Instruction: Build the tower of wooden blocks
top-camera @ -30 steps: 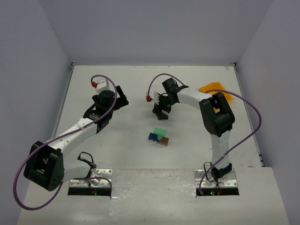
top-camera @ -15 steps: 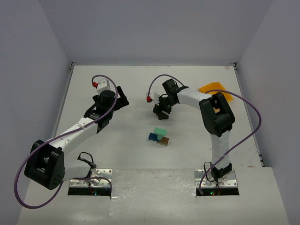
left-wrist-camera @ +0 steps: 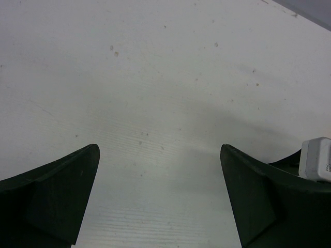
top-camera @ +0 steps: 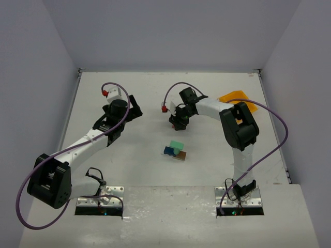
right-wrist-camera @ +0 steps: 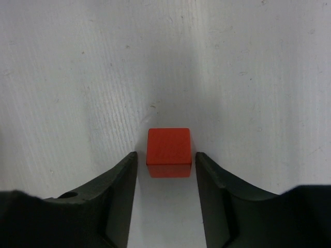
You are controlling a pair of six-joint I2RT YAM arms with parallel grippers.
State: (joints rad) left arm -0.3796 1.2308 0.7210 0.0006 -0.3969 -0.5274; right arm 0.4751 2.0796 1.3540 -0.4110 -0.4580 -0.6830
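Beneath both my claws lies the flat white table (top-camera: 139, 93). Off to the right of my right claw (right-wrist-camera: 166, 155) sits the yellow plastic bin (top-camera: 232, 96), partly hidden behind my own arm. My left claw (left-wrist-camera: 160, 150) is well off to the left of the right one, its jaws spread wide over bare tabletop and holding nothing.

Toward my base from the right claw is the small started stack. A mint green wooden block (top-camera: 177, 145) lies on top, with a blue block (top-camera: 169, 151) at its left and a flat brown block (top-camera: 180, 155) underneath.

Squarely between my right claw's fingers rests a small red wooden cube (right-wrist-camera: 168, 145), clean-edged and matte. The jaws stand slightly wider than it, with a sliver of table showing on each side, so it is not gripped.
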